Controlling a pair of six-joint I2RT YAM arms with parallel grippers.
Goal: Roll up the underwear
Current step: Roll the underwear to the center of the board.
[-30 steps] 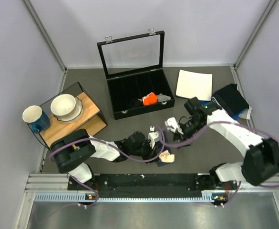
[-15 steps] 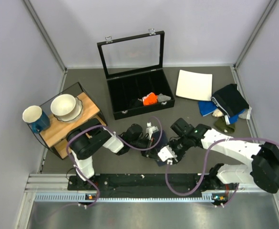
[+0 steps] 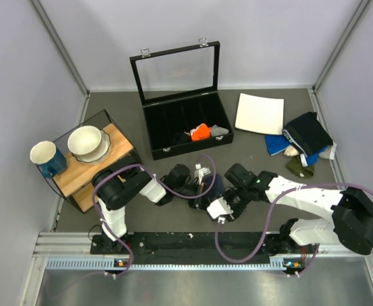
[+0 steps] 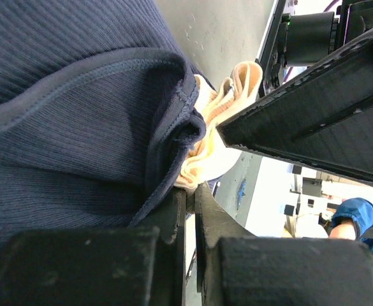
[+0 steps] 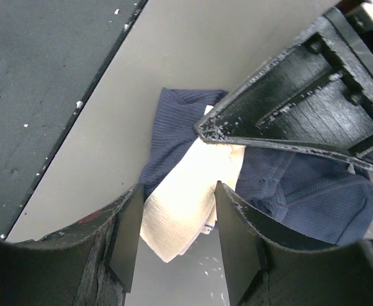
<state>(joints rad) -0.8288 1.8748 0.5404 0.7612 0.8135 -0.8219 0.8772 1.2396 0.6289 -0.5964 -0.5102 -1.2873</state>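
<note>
I have both arms stretched low and inward, wrists nearly meeting; my left gripper (image 4: 189,194) is pinched tight on the underwear (image 4: 78,95); my right gripper (image 5: 176,191) points down, fingers spread.

- Noted bench (image 3: 113,102) as dark grey and matt, closed in by pale walls (image 3: 20,76) at left, rear and right.
- Found black case (image 3: 173,150) resting on it at rear centre, glass lid (image 3: 176,73) standing open.
- Found white square sheet (image 3: 259,113) lying flat to the right of the case, apart from it.
- Found heap of garments (image 3: 307,137) at the right edge, just beside the sheet; dark, blue and olive pieces, count not determinable.
- Found wire stand (image 3: 119,164) with wooden board at left, feet on the surface.
- Found underwear (image 5: 307,191) at near centre, bunched; navy, with pale beige part (image 5: 186,204) lying on top.
</note>
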